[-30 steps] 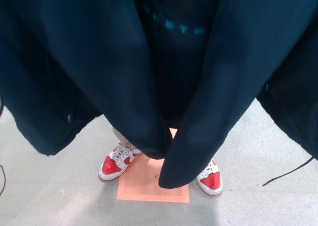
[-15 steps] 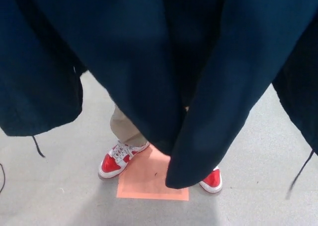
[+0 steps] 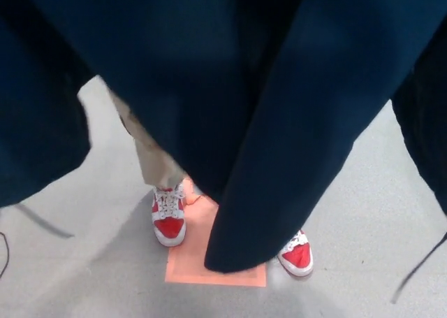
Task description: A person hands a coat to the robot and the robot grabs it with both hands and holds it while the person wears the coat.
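Navy coat (image 3: 279, 108), red sneakers (image 3: 169, 220), orange mat (image 3: 192, 265)

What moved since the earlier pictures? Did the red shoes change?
The shoe on picture left turned: it pointed sideways before, now it points straight down the picture, and more of the tan trouser leg shows. The coat swung; its left flap lifted and pulled aside, uncovering more floor. The other shoe and the orange mat stayed put. No robot hand shows.

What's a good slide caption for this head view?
Dark navy coat fills the view above a person's red-and-white sneakers by an orange floor marker.
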